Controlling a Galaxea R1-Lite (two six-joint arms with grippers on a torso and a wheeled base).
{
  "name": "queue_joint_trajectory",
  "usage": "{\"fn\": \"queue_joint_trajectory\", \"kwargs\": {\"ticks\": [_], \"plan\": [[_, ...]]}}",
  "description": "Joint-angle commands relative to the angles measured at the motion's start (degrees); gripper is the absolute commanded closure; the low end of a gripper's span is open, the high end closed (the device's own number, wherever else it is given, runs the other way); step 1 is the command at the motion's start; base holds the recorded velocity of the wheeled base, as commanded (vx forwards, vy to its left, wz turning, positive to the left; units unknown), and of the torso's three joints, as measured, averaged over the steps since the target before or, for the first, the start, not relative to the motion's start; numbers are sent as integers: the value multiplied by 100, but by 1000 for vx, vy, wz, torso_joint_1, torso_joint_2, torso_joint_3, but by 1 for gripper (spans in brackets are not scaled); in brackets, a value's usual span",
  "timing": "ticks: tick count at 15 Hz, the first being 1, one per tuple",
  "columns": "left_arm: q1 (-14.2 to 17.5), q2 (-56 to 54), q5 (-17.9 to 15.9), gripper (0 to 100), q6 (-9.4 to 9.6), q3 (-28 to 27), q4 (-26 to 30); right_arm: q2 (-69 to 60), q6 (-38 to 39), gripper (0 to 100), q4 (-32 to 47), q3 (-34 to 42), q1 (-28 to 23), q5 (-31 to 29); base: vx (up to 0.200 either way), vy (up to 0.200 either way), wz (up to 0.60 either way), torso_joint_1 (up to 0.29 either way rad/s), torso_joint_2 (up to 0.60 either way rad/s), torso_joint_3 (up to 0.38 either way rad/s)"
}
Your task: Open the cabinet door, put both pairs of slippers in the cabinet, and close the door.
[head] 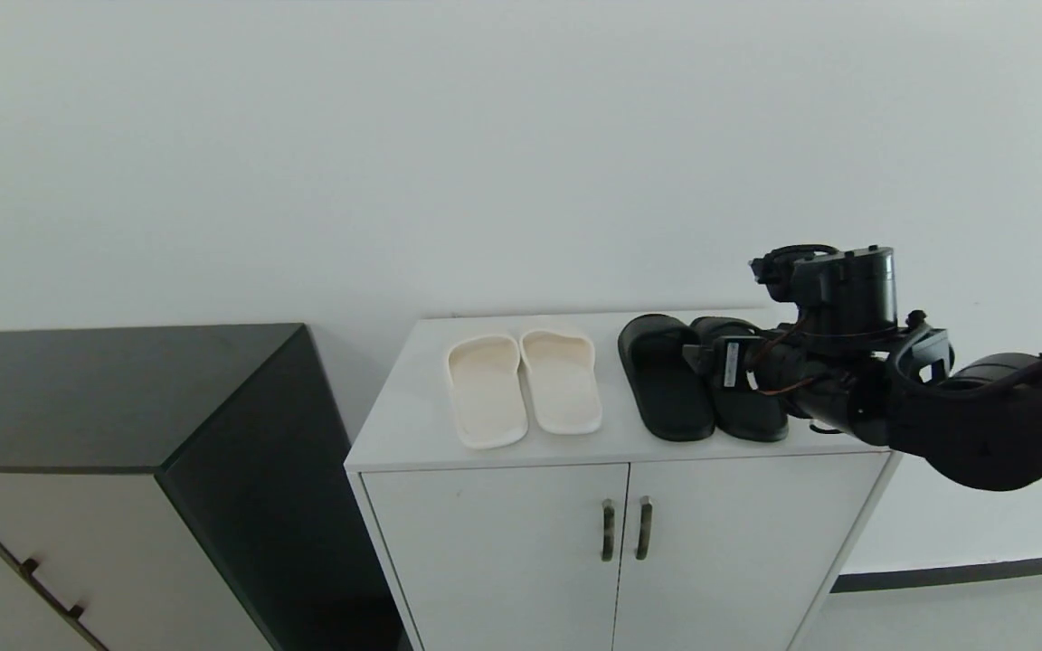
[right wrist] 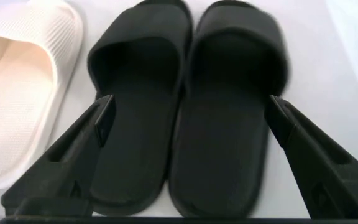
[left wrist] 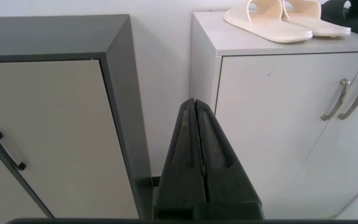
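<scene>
A cream pair of slippers point(head: 525, 387) and a black pair of slippers point(head: 702, 380) lie side by side on top of the white cabinet point(head: 494, 542). Its two doors are shut, with two handles point(head: 625, 529) at the middle seam. My right gripper point(head: 713, 362) hovers over the black slippers point(right wrist: 135, 124), open. My left gripper point(left wrist: 195, 109) is shut on nothing, low in front of the gap between the white cabinet point(left wrist: 278, 124) and a dark one. The cream slippers point(left wrist: 284, 22) lie above it.
A dark-topped cabinet point(head: 123, 398) with pale doors stands to the left of the white one, with a narrow gap between them. A plain white wall runs behind both. Floor shows at the lower right.
</scene>
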Motion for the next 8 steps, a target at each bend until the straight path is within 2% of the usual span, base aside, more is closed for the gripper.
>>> {"fn": "queue_joint_trajectory", "kwargs": {"ticks": [1,8], "plan": [[2,-1,3,100,-7,0,-4,515,8,0,-14,-304,17,-126,0,0,0,0,0,0],[2,-1,3,100,-86,0,-4,1279,-1,0,-40,-1043,-79,-152,0,0,0,0,0,0]]}}
